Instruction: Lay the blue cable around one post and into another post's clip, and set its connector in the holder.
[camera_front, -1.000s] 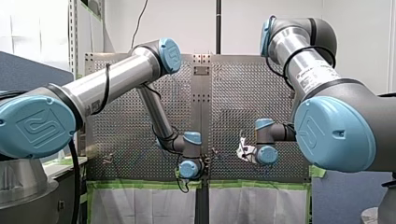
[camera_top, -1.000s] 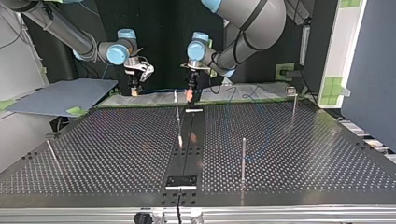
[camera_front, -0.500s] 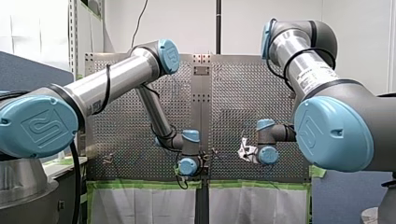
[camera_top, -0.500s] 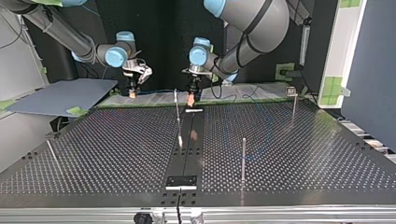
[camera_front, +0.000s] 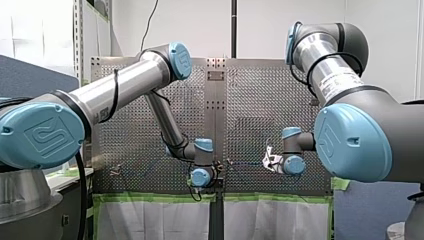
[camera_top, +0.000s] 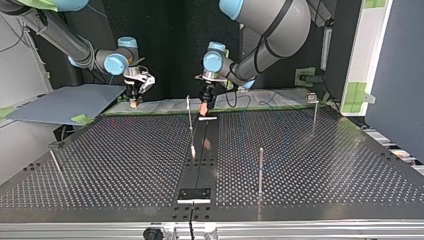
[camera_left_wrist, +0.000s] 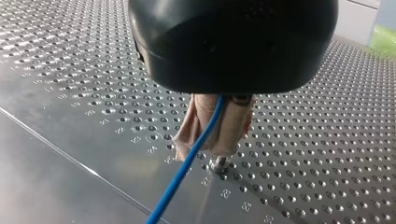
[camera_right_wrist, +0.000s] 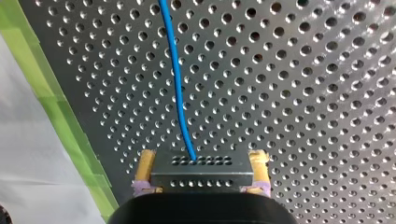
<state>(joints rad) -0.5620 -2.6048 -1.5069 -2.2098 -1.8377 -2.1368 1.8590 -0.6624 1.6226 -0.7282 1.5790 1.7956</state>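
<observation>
Right wrist view has your right hand (camera_right_wrist: 201, 162) clamped on the connector (camera_right_wrist: 201, 174) and left wrist view has your left hand (camera_left_wrist: 214, 142) pinched on the blue cable (camera_left_wrist: 186, 164) just over the bench (camera_left_wrist: 308, 182), so pulling them apart could yank it loose.

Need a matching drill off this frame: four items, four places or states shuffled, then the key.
Items
1. connector
2. left gripper
3. green tape
4. post nearest the top view's camera

Places or states
A. shut on the blue cable
B. upright on the table
C. between the right gripper's yellow pads
D. along the table's edge

Pairs: 1-C, 2-A, 3-D, 4-B
</observation>
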